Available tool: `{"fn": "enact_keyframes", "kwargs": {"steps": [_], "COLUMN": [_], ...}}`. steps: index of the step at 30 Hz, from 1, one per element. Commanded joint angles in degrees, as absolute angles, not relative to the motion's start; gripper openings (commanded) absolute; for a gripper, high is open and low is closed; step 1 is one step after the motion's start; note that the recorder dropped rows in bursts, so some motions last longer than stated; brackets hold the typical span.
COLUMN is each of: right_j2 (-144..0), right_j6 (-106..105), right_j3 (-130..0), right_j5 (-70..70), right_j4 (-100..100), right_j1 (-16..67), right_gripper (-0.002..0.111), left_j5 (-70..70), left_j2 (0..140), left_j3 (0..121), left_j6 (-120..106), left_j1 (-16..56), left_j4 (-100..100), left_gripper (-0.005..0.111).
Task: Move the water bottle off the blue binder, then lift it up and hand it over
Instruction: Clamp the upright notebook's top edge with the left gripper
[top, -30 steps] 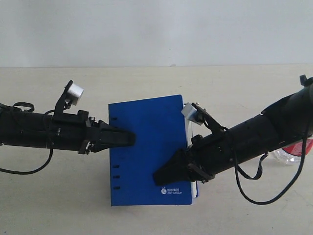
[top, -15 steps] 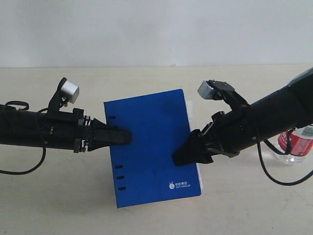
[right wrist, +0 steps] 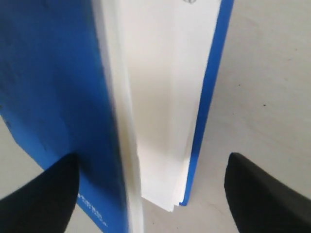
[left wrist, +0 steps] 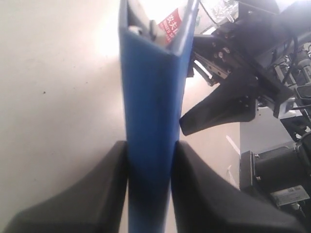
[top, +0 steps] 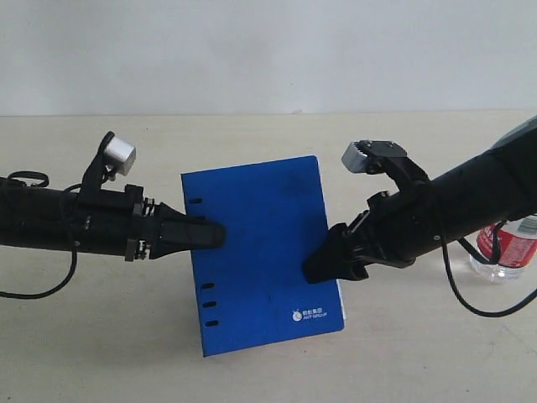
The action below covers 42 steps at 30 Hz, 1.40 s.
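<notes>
Blue binder point(top: 260, 252): flat, rigid, smooth-covered rectangle, held askew and apparently raised off the pale matte worktop point(top: 252, 143). Left hand point(top: 216, 235), with black wedge-shaped fingers, is clamped on the slotted spine edge. Right hand point(top: 317, 269) has its fingers wide apart astride the open edge, gripping nothing. Held by one edge only, the slick cover may pivot or slip, and the white pages point(right wrist: 155, 97) could fan out. Water bottle point(top: 508, 243): clear plastic with a red label, on the worktop at far right, off the binder. The right arm partly hides it and might topple it.
</notes>
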<state>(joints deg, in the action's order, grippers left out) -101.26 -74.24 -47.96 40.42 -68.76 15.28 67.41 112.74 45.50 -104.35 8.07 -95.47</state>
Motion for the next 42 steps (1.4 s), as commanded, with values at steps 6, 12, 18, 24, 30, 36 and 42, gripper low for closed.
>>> {"fn": "enact_keyframes", "kwargs": {"steps": [6,12,18,24,30,36,42], "right_j2": [-102.43,-104.70,-106.88,-107.64,-107.64,-107.64,-107.64], "right_j6": [-76.31,-86.48,-95.88,-97.48,-97.74,-98.50,-98.23], "right_j3": [-47.99,-48.09,-48.09,-48.09,-48.09,-48.09,-48.09], "right_j5": [35.29,37.96,41.96,49.99,49.72,54.41,53.60], "right_j4": [-71.78,-79.74,-89.85,-92.24,-93.46,-93.24,-92.16], "right_j1": [14.81,14.81,14.81,14.81,14.81,15.28,16.62], "right_gripper": [0.072,0.072,0.070,0.025,0.000,0.000,0.000], "left_j5": [69.96,69.96,69.96,69.96,69.96,69.96,67.09], "left_j2": [109.23,109.34,109.34,109.34,109.34,109.34,109.34], "left_j3": [45.92,45.92,45.92,45.92,45.92,45.92,45.92], "left_j6": [-105.05,-105.05,-105.05,-105.05,-105.05,-107.02,-110.19], "left_j1": [8.56,8.67,8.67,8.67,8.75,12.53,17.89], "left_j4": [-94.88,-94.38,-91.91,-91.91,-92.73,-94.47,-98.07], "left_gripper": [0.005,0.005,0.005,0.005,0.005,0.031,0.047]}}
